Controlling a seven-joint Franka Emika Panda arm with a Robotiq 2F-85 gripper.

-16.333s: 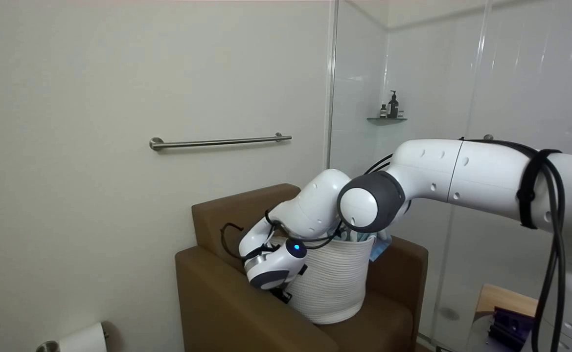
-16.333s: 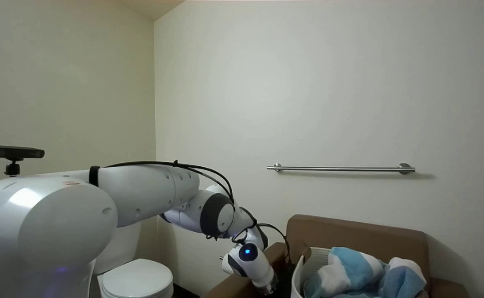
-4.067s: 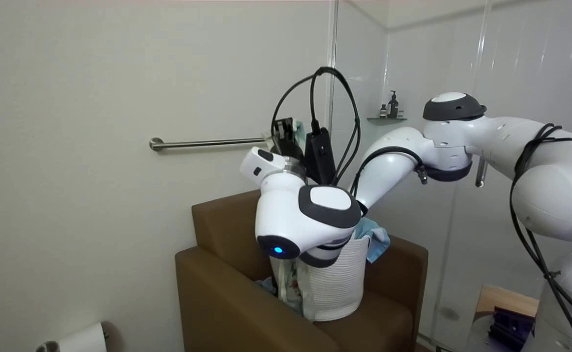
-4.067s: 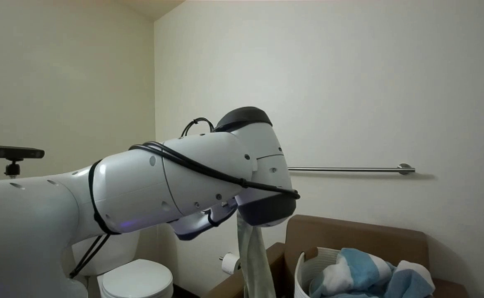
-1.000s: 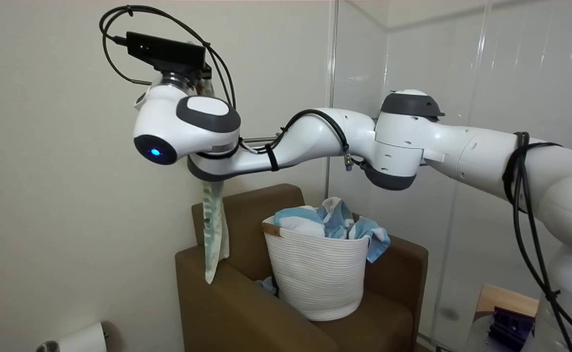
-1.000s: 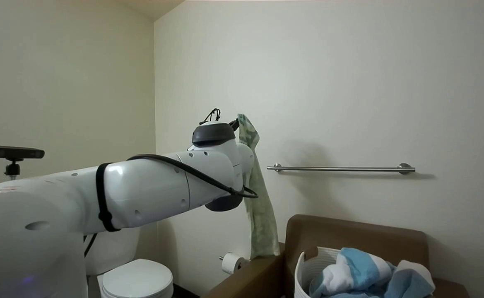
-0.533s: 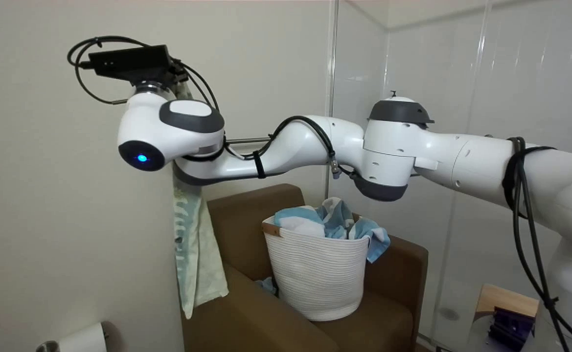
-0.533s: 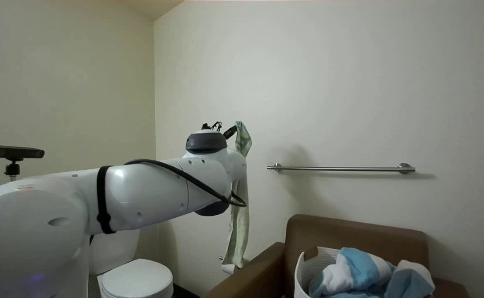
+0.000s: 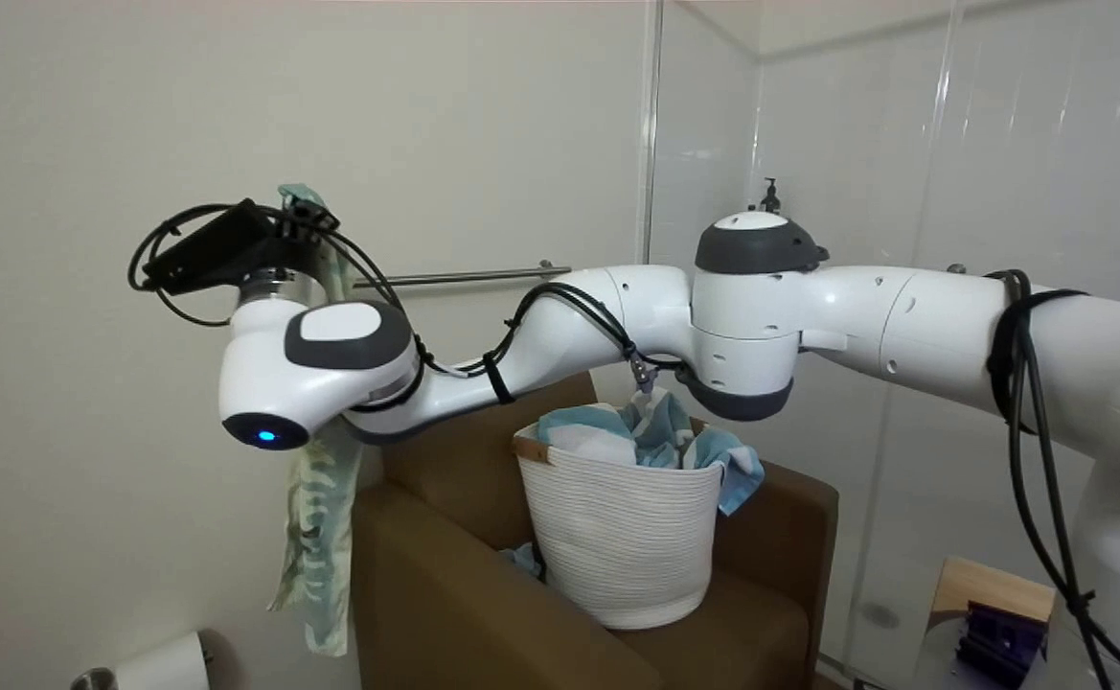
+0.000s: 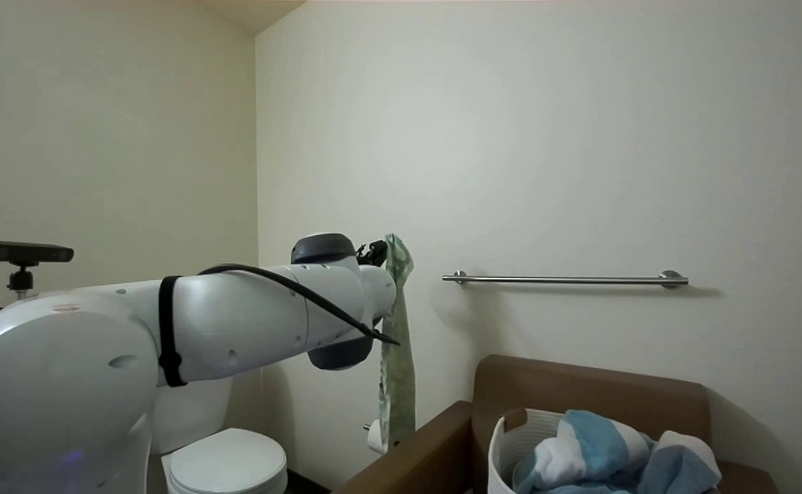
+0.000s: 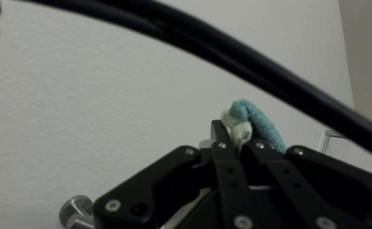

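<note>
Free air above the towel bar [image 10: 565,280], armchair back [image 10: 593,385] below, cables [image 11: 236,60] looped near the hand [image 11: 239,137]

A long, soft towel [image 9: 322,537], pale cream-green with feathery blue-green markings, hangs in a narrow, gathered column, falling toward six o'clock. I see it pinched near its top in the gripper [image 11: 238,140]; above the pinch, in the wrist view, a cream fold sits at twelve o'clock and a fuzzy teal loop at one. In an exterior view, the uneven lower end dangles at nine o'clock from the brown armchair [image 9: 483,575].
</note>
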